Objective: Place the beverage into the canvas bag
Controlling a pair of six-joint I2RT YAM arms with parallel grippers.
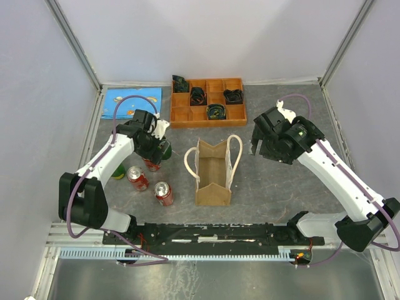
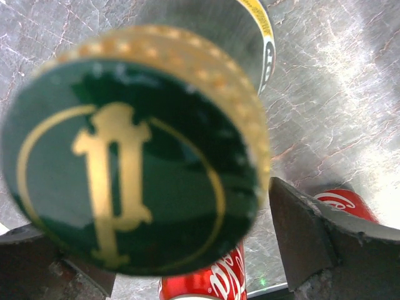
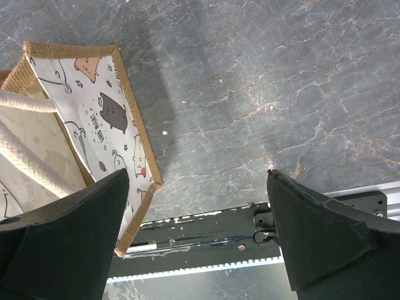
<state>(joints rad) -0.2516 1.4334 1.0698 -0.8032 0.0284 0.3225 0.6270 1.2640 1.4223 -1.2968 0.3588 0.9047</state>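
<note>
- Nearest the arm bases, two red cans (image 1: 164, 192) stand on the grey table (image 1: 275, 187), left of the canvas bag (image 1: 212, 181).
- The canvas bag stands upright near the table's middle. Its mouth faces up, its rope handles loop out to either side, and no drink shows inside it.
- Just behind the cans, the left claw (image 2: 150, 209) hangs over a green bottle (image 2: 131, 169). Its jaws are spread wide, one on each side of the green-and-gold cap, and not yet closed on it. A third red can stands just beside the bottle.
- The right claw (image 3: 197, 178) is wide open and empty, over bare table right of the bag.
- The step in hand looks like the grasp. It would be done well by sinking the left claw below the cap, centring the bottle, closing squarely and lifting straight up. That should spare the neighbouring can and clear the bag's handles.
- Farthest back sits an orange tray (image 1: 181, 114).
</note>
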